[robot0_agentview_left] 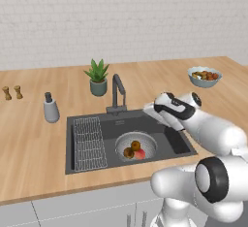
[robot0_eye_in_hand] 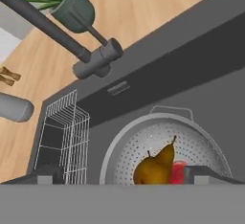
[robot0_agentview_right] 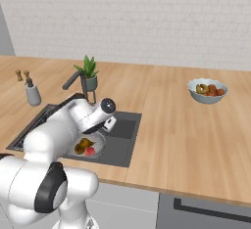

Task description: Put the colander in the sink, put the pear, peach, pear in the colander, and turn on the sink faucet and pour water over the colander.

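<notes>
two dark fingertips (robot0_eye_in_hand: 48,175) of the gripper (robot0_eye_in_hand: 125,176) are held wide apart and empty above the colander (robot0_eye_in_hand: 165,144) in the sink (robot0_eye_in_hand: 201,82), where pears (robot0_eye_in_hand: 155,163) and peach (robot0_eye_in_hand: 176,173) lie; the faucet (robot0_eye_in_hand: 91,58), judged stiff and smooth, is best pushed at its lever.

A rendered home kitchen: a wooden worktop (robot0_agentview_left: 145,78) with an inset dark sink (robot0_agentview_left: 181,146), faucet (robot0_agentview_left: 117,91) (potted plant (robot0_agentview_left: 98,77) beside it), fruit bowl (robot0_agentview_left: 205,76), white tiled wall (robot0_agentview_left: 121,17).
</notes>
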